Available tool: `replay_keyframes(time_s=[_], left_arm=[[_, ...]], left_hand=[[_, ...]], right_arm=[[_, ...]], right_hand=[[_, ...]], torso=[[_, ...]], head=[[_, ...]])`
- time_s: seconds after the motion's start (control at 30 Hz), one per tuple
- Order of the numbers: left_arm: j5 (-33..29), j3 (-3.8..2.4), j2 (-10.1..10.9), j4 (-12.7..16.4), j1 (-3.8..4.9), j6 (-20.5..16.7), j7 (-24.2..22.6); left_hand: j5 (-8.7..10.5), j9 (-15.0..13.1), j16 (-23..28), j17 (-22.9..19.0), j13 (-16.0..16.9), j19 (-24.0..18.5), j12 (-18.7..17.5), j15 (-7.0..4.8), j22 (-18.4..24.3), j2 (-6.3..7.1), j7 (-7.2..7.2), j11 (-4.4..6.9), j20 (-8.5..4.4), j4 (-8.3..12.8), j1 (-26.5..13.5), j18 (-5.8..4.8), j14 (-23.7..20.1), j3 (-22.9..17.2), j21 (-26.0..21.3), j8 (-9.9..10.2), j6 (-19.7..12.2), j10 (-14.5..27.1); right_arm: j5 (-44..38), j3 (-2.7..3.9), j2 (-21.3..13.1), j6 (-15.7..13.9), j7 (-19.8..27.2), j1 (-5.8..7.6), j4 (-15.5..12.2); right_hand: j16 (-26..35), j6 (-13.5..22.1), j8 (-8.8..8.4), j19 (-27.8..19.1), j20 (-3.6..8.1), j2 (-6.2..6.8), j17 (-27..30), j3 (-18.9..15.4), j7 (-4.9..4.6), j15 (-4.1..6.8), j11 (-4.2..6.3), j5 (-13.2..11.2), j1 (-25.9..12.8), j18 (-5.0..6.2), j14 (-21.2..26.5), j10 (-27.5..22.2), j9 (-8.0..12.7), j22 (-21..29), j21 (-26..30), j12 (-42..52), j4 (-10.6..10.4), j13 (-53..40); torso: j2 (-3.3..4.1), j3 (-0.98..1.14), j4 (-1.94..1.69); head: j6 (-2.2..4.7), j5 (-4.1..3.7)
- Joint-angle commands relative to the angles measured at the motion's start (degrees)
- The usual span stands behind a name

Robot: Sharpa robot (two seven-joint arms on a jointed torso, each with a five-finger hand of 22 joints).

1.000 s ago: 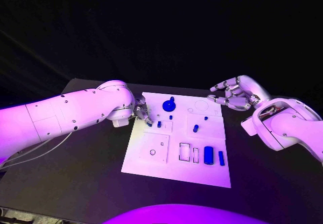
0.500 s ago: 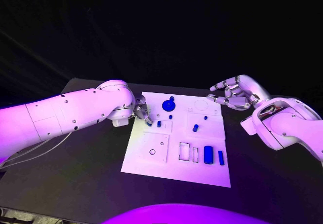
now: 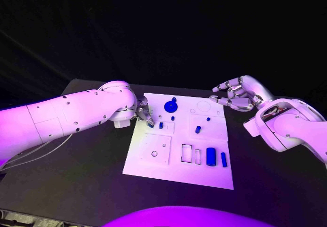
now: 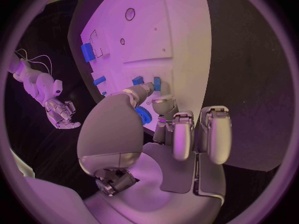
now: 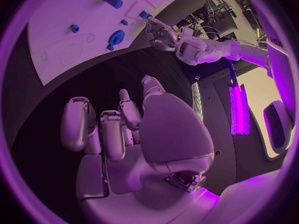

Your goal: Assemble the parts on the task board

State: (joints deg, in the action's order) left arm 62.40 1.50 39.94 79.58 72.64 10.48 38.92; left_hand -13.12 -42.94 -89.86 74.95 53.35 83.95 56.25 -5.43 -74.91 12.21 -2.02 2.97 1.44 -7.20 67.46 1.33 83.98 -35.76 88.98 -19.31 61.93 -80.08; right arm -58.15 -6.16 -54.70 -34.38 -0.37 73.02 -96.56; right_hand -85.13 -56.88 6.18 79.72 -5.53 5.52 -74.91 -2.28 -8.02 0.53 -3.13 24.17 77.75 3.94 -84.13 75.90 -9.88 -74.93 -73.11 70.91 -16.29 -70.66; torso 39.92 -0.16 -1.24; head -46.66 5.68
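The white task board (image 3: 178, 163) lies in the middle of the black table. My left hand (image 3: 143, 115) is at the board's left edge, where its thumb and a finger (image 4: 163, 103) pinch a small blue part (image 4: 157, 83) standing on the board, with a second small blue part (image 4: 137, 80) beside the thumb. The blue gear (image 3: 170, 107) sits just beyond them. My right hand (image 3: 235, 94) hovers over the board's far right corner, fingers apart and loosely curled, holding nothing. The right wrist view shows the left hand's fingertips (image 5: 154, 24) at a blue part (image 5: 144, 15).
More blue parts stand on the board: a short peg (image 3: 197, 129), a tiny one (image 3: 208, 119), a thick block (image 3: 211, 157) and a thin bar (image 3: 223, 160) near the front right. Outlined recesses (image 3: 186, 153) lie beside them. The black table (image 3: 81, 179) spreads around the board.
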Motion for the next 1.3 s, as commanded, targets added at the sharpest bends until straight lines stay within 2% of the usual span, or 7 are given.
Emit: replay_keyframes(time_s=[0.03,0.8,1.2,1.3], left_arm=[[0.07,0.03,-0.21,0.10,-0.06,1.45,0.39],[0.19,0.02,-1.08,-0.68,-0.05,1.69,1.15],[0.20,0.02,-1.30,-1.08,-0.05,2.18,1.39],[0.20,0.03,-1.35,-1.17,-0.05,2.23,1.43]], left_hand=[[0.19,0.22,-0.14,15.05,0.14,5.36,0.48,-0.30,-14.13,0.08,1.26,0.08,-0.19,0.20,-1.25,-1.06,6.02,0.31,0.40,-0.15,1.85,-0.54],[0.12,0.88,-0.14,15.05,0.98,5.53,1.47,-0.44,-14.38,-0.96,1.39,0.20,-0.38,-2.45,-3.52,-1.13,6.02,3.86,0.55,0.30,2.88,-0.92],[0.15,0.98,-0.14,15.05,0.99,5.51,1.51,-0.44,-14.35,-1.10,1.39,0.19,-0.40,-2.87,-3.81,-1.12,6.02,4.52,0.53,0.39,3.02,-0.94],[0.19,1.12,-0.14,15.05,1.05,5.50,1.60,-0.41,-14.33,-1.06,1.38,0.18,-0.43,-3.51,-4.31,-1.11,6.02,6.00,0.52,0.52,3.22,-0.94]], right_arm=[[-0.48,0.00,0.03,0.32,0.34,-0.03,-0.06],[-0.48,0.00,-0.15,0.28,0.30,-0.03,-0.28],[-0.48,0.00,-0.28,0.32,0.25,-0.03,-0.38],[-0.48,0.00,-0.28,0.30,0.26,-0.03,-0.40]], right_hand=[[0.23,0.07,0.18,-0.32,0.18,-0.30,-5.09,-0.27,0.03,0.35,-0.08,0.14,-0.45,0.35,-3.43,-0.25,0.06,-2.26,0.14,0.01,0.00,0.00],[0.27,0.04,0.22,-0.28,0.19,-0.31,-5.04,-0.32,0.04,0.36,-0.07,0.23,-0.47,0.35,-3.42,-0.24,0.07,-2.28,0.15,0.01,0.01,0.02],[0.27,0.04,0.22,-0.28,0.19,-0.31,-5.04,-0.32,0.04,0.36,-0.07,0.23,-0.47,0.35,-3.42,-0.24,0.07,-2.28,0.15,0.01,0.01,0.02],[0.27,0.04,0.22,-0.28,0.19,-0.31,-5.04,-0.32,0.04,0.36,-0.07,0.23,-0.47,0.35,-3.42,-0.24,0.07,-2.28,0.15,0.01,0.01,0.02]], torso=[[-0.01,-0.01,0.00],[0.02,0.00,0.02],[0.04,0.00,-0.03],[0.01,-0.01,-0.02]], head=[[-0.03,0.07],[-0.06,-0.18],[-0.15,-0.31],[-0.19,-0.33]])
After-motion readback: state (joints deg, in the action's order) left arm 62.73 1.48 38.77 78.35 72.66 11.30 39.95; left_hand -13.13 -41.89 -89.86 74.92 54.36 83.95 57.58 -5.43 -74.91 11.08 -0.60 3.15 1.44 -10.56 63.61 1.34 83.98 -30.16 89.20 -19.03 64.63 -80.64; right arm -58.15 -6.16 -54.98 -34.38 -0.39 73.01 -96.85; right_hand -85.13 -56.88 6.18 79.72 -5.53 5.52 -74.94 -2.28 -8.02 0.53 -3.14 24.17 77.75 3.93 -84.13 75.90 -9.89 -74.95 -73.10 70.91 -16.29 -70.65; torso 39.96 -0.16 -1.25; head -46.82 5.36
